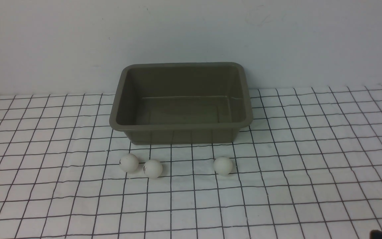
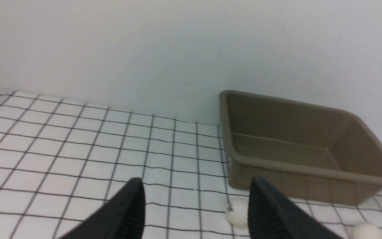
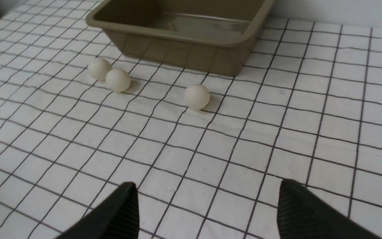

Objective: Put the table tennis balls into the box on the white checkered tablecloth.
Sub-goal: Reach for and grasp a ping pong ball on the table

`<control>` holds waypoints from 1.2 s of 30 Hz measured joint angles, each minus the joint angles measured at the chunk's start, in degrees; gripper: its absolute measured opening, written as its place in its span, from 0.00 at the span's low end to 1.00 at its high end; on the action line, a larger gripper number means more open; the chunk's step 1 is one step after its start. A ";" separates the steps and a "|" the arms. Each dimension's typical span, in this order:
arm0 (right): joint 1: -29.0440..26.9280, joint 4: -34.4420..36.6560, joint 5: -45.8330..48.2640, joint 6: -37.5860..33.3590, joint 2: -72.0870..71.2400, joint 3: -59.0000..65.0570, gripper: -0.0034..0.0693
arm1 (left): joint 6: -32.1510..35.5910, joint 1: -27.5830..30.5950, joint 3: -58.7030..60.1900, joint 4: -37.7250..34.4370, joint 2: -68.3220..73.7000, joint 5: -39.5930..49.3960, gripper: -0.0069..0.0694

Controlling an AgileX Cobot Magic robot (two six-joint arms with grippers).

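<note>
The olive-brown box (image 1: 181, 126) stands empty at the back middle of the white checkered tablecloth (image 1: 277, 186). Three white table tennis balls lie on the cloth just in front of it: a left ball (image 1: 128, 162) touching or almost touching a middle ball (image 1: 153, 168), and a right ball (image 1: 223, 165) apart. My left gripper (image 2: 196, 187) is open and empty, high over the cloth left of the box (image 2: 277, 165); one ball (image 2: 236, 212) shows partly behind a finger (image 2: 267, 212). My right gripper (image 3: 207, 191) is open and empty, well short of the balls (image 3: 196, 96).
A plain white wall rises right behind the box. The cloth is slightly wrinkled. Only a dark tip of the right arm (image 1: 381, 234) shows at the front view's lower right corner; the left arm is out of that view.
</note>
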 joint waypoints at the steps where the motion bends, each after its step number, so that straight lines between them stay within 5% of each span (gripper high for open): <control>1: 0.00 2.27 0.15 -3.20 2.29 0.00 0.74 | 3.40 0.00 -1.62 -3.43 1.22 1.07 0.60; 7: 0.00 8.43 1.30 -17.04 12.90 -1.27 0.74 | 19.42 0.00 -6.24 -22.10 12.87 8.54 0.73; 14: 0.00 8.24 3.49 -20.10 25.60 -8.75 0.74 | 45.08 0.00 -7.33 -38.48 23.36 10.32 0.70; 19: 0.68 7.36 3.64 -22.28 36.29 -15.88 0.74 | 54.32 0.00 -7.32 -43.43 26.31 9.70 0.68; 28: 16.96 5.66 -10.07 -24.45 56.90 -19.98 0.74 | 56.71 0.00 -7.32 -44.22 27.84 6.25 0.68; 36: 23.34 4.51 -19.23 -19.32 69.49 -24.30 0.74 | 56.48 0.00 -7.32 -44.40 29.08 6.78 0.68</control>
